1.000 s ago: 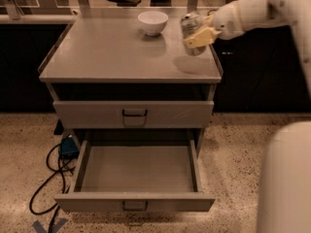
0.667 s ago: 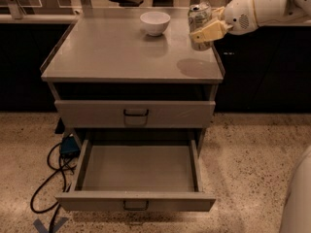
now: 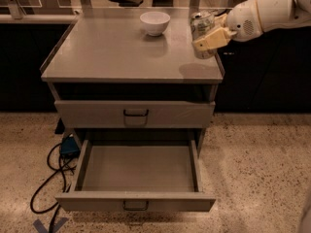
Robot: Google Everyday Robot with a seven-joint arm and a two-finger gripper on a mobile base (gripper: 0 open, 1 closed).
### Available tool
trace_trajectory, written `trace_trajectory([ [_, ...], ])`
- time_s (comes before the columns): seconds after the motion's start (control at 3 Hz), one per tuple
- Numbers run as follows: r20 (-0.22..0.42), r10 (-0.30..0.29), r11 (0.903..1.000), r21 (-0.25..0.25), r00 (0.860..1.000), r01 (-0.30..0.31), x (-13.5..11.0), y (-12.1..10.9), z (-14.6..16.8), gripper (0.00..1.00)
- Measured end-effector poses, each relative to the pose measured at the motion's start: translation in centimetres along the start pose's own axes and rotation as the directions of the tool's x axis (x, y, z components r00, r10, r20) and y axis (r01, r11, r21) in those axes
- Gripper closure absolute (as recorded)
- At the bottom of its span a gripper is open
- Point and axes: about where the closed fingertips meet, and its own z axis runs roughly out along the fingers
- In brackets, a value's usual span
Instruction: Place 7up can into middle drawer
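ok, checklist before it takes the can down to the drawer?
1. Grip: ok, claw shut on can, over the right front of the cabinet top.
2. Can lifted off the top: ok, its shadow lies beneath it.
3. Middle drawer open: ok, pulled out.
4. Upper drawer shut: ok, not overhanging the open one.
5. Bowl out of the way: ok, left of the can, apart.
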Motion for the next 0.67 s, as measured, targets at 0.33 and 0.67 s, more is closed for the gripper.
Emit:
trace_trajectory([
  [0.33,-0.003,0.000,0.9998,0.019,1.000,0.000,-0.5,4.7,-4.2,1.00],
  [0.67,-0.002,0.018,0.9996,0.021,1.000,-0.018,-1.2,12.7,-8.5,1.00],
])
